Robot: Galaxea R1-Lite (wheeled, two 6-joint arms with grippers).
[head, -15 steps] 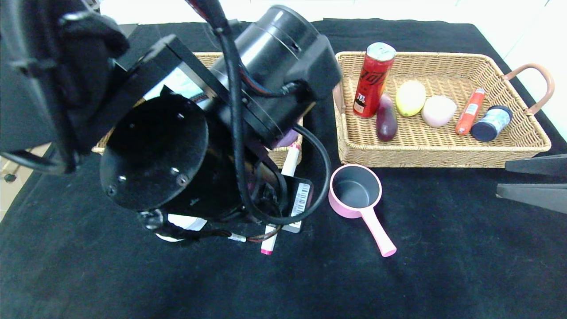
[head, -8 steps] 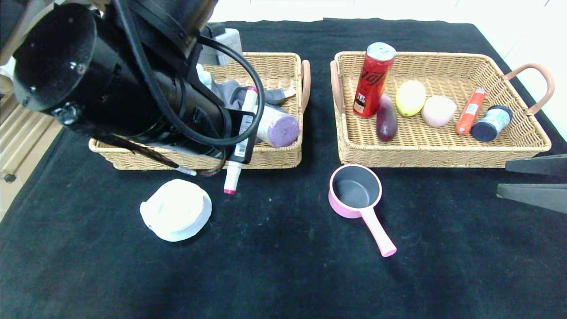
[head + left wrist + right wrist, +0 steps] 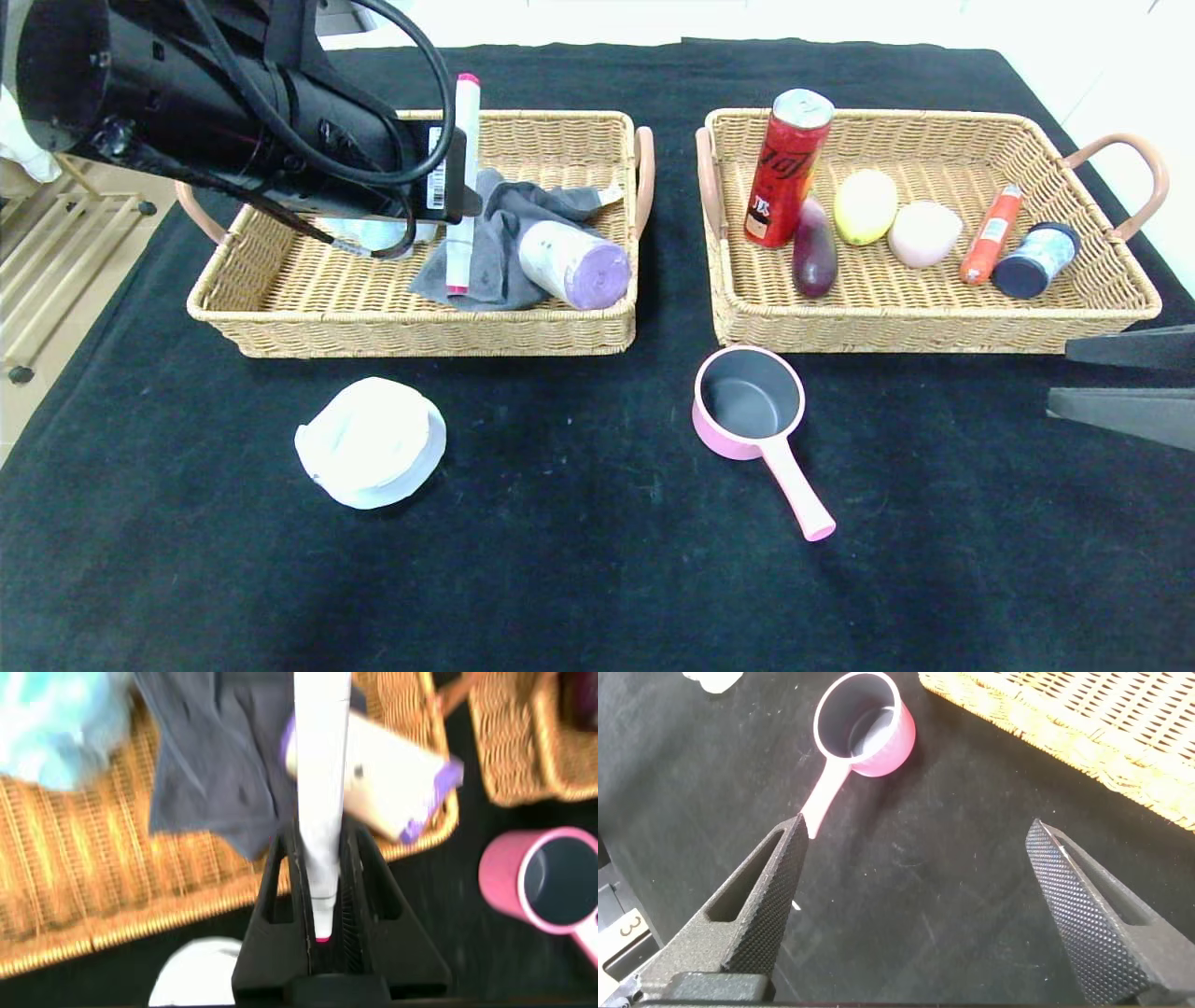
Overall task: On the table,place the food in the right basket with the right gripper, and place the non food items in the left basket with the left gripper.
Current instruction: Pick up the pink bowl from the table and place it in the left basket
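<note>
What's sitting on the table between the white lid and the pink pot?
Nothing. In the head view, the stretch between the white lid and the pink pot is just bare black cloth.

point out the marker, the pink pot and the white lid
marker (image 3: pixel 463 177), head view, middle of its white barrel
pink pot (image 3: pixel 750 396), head view, inside of bowl
white lid (image 3: pixel 372 441), head view, top centre

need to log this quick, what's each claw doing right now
Left claw: shut on the white marker pen with pink tip, over the left wicker basket.
Right claw: open, empty, above the black tablecloth.
</note>
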